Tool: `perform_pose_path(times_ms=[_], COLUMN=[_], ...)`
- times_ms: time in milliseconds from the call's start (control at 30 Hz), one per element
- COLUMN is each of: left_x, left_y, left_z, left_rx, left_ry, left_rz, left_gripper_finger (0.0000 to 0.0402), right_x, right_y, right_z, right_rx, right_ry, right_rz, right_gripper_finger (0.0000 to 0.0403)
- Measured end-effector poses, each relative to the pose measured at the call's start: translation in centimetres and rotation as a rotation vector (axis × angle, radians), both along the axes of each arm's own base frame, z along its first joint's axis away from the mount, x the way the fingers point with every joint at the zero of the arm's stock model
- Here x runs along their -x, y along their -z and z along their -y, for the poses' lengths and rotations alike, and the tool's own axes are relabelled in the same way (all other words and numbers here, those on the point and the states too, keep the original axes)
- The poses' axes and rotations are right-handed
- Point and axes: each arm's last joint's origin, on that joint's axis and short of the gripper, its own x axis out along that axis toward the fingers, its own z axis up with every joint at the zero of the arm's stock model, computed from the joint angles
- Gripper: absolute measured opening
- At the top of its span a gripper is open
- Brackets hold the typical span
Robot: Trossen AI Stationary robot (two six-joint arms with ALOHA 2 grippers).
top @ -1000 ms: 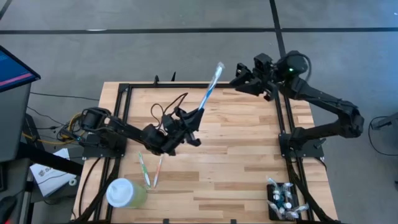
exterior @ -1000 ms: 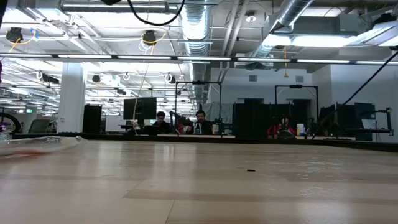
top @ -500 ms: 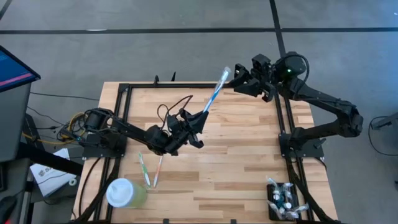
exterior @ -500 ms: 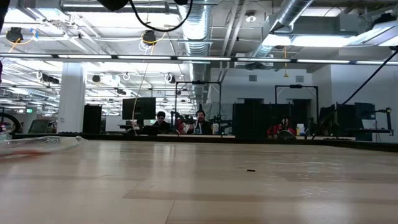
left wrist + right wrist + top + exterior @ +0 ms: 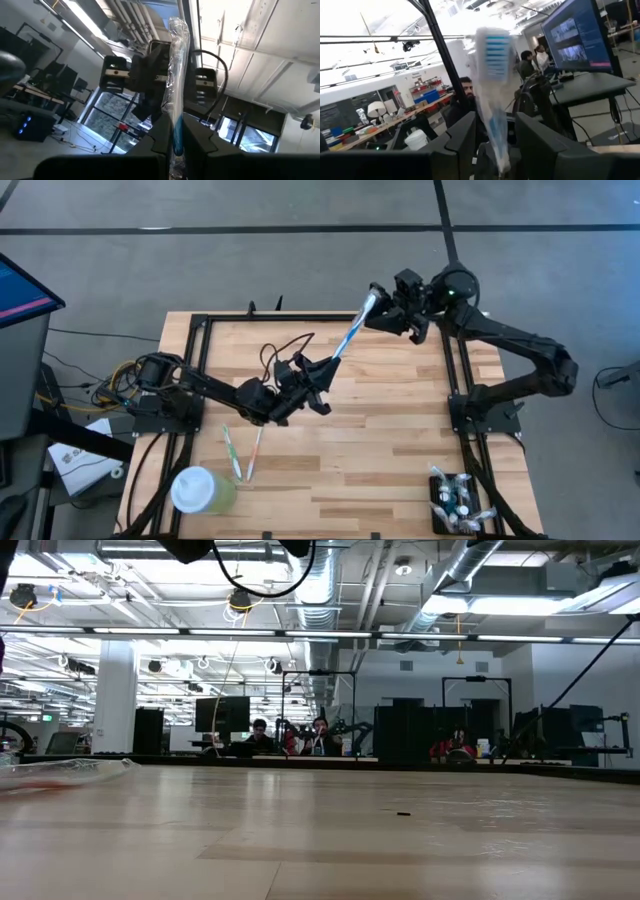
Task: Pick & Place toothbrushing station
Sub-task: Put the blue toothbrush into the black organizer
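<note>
A blue and white toothbrush (image 5: pixel 350 328) in a clear wrapper slants up over the table's far half, clear of the wood. My left gripper (image 5: pixel 322 368) is shut on its lower end. My right gripper (image 5: pixel 375 306) stands open at the far right with the bristle head (image 5: pixel 492 55) rising between its fingers; whether they touch it I cannot tell. The toothbrushing station (image 5: pixel 452 502), a black holder with several items in it, rests at the near right corner. My left gripper pinches the wrapped handle's lower end (image 5: pixel 175 131) between its two fingers. The fingers point slanting upward and toward the table's far right, lying along the brush. The toothbrush sticks out beyond the fingertips, lifted clear, its head toward my right gripper.
Two more toothbrushes (image 5: pixel 232 452) (image 5: pixel 253 456) lie flat near the left side. A pale green cup with a white lid (image 5: pixel 200 490) stands at the near left corner. A black frame (image 5: pixel 455 370) edges the wooden table. The middle of the wood is bare.
My left gripper has shifted a little toward the table's right and tipped the toothbrush that way. My right gripper has come toward the table's left. The brush head, apart from the right fingers a second ago, now stands between them.
</note>
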Motion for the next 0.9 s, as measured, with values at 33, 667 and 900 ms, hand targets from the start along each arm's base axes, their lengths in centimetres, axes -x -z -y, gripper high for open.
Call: perform_pose_path(times_ms=[33,667,900], left_x=[0.0,-0.3,-0.3], left_y=[0.0,0.3,0.3], left_z=[0.0,-0.5,-0.7], left_rx=[0.000,0.021,0.027], left_ry=[-0.001,-0.013,-0.021], left_rz=[-0.003,-0.029,-0.030], left_gripper_finger=[0.0014,0.0014,0.0014], right_x=[-0.1,-0.1,0.1], right_y=[0.1,-0.6,-0.8], right_z=[0.0,-0.7,-0.3], right_rx=[0.000,-0.055,-0.075], right_ry=[-0.001,-0.049,-0.027], right_rz=[0.000,0.032,0.046], right_gripper_finger=[0.0130,0.0130,0.0130])
